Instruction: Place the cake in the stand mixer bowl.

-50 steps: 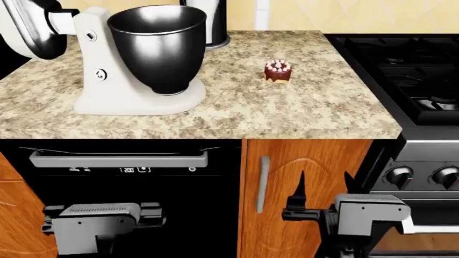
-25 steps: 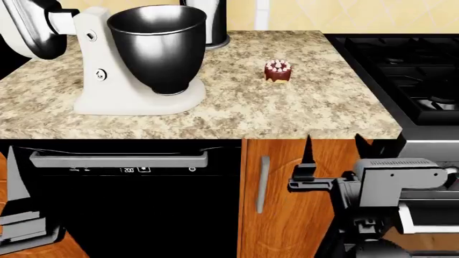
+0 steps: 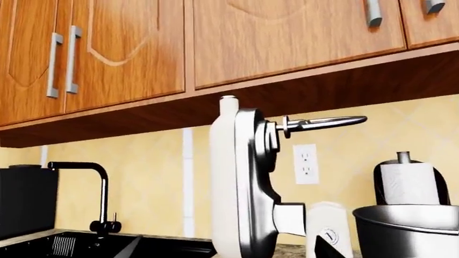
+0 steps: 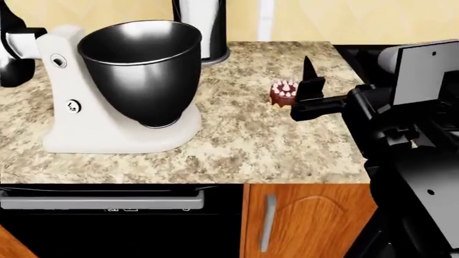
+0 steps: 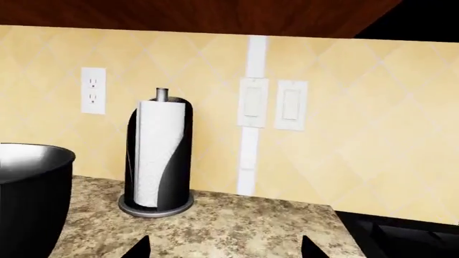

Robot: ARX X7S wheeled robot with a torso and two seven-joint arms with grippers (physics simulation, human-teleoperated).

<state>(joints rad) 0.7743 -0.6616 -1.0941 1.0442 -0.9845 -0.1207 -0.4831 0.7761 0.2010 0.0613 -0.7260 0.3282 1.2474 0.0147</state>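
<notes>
We are seeing the cake (image 4: 282,92) sitting on the granite countertop (image 4: 251,145), at 3 o'clock from the stand mixer bowl (image 4: 143,67), well apart | right gripper (image 4: 315,88) hovering just beside the cake, fingers spread, grasping nothing | left gripper unseen; its state we cannot tell.

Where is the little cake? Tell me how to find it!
Look at the speckled stone countertop with the big white stand mixer and its shiny black bowl. To the bowl's right, beside the black right gripper, sits the cake: tiny, round, dark red-brown, with pink dollops on top.
</notes>
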